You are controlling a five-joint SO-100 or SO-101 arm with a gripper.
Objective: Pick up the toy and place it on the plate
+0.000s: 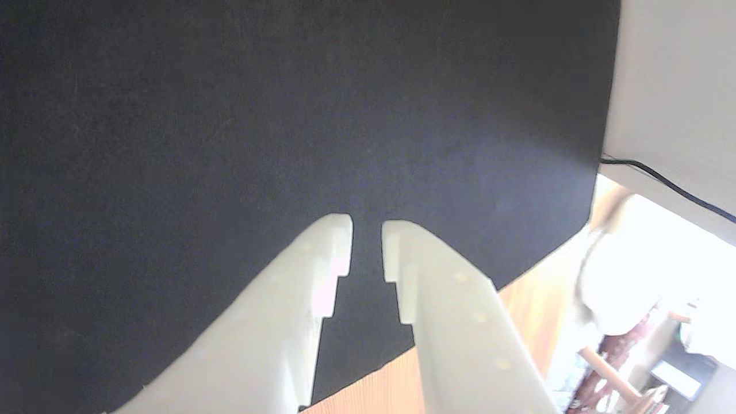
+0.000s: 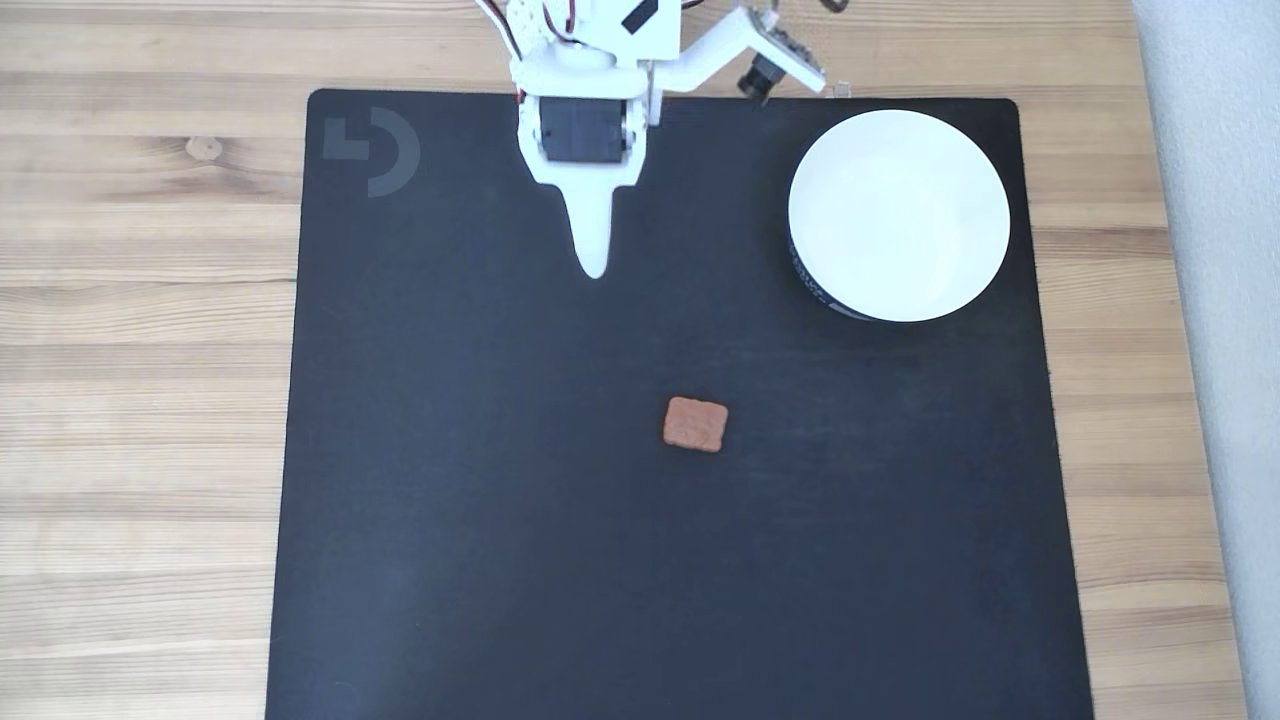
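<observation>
Reddish-brown toy (image 2: 695, 424) lies mid-mat (image 2: 450, 500), apart from the plate (image 2: 899, 215) near the tabletop's (image 2: 140, 300) far right corner. The claw (image 1: 367, 227) is empty, its jaws slightly parted.

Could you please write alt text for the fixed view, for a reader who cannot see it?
A small reddish-brown toy lies near the middle of a black mat on a wooden table. The white gripper points down from the mat's top edge, holding nothing. An empty white plate sits in the mat's upper right corner.
</observation>
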